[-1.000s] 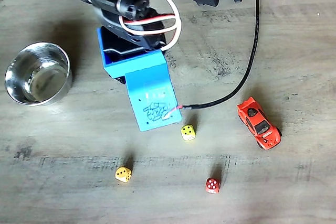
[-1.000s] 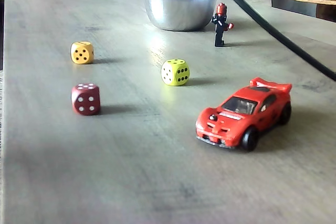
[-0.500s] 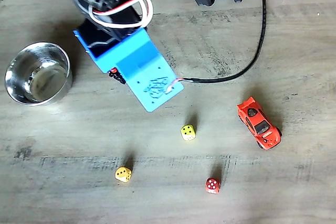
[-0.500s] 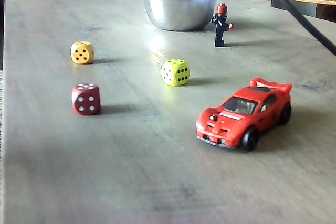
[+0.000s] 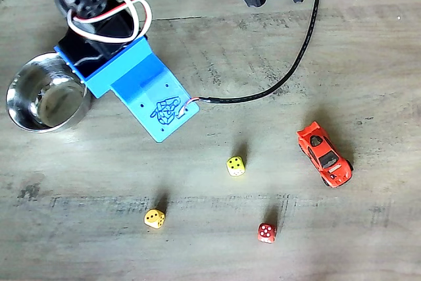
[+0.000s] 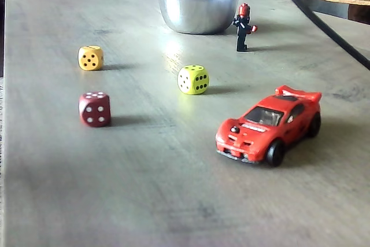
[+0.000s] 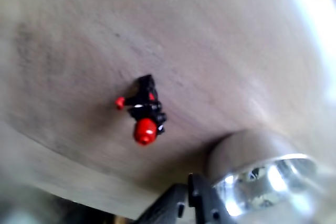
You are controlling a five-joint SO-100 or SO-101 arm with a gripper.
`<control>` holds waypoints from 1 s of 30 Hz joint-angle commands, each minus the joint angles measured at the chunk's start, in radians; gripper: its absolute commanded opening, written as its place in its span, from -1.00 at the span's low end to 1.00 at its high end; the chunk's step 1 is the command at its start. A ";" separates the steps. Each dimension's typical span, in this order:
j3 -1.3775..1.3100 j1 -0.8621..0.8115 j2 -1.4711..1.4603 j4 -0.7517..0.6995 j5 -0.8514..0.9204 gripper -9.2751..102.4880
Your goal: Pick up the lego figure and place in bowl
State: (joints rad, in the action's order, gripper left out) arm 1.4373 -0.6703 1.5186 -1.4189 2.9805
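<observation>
Lego figure (image 6: 243, 27) stands upright just beside bowl (image 6: 198, 10), not yet grasped; gripper (image 7: 191, 203) fingers together, empty; pickup and drop remain

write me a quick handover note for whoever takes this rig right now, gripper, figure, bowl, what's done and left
Gripper: tips at the wrist view's lower edge, holding nothing; open or shut cannot be told.
Lego figure: standing upright on the table, just right of the bowl in that fixed view, untouched.
Bowl: holds no figure.
Done: nothing yet.
Left: grasp the figure, lift it, release it in the bowl.
</observation>
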 commanded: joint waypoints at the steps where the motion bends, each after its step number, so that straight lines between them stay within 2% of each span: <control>1: -0.058 -0.012 -0.009 0.003 0.097 -0.83; 14: -0.052 -0.012 -0.012 0.002 0.219 -0.80; 25: -0.048 -0.014 -0.014 0.003 0.219 -0.38; 30: -0.055 -0.014 -0.040 0.003 0.221 -0.33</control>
State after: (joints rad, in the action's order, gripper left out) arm 1.4327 -0.6765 1.4849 -1.4189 2.9867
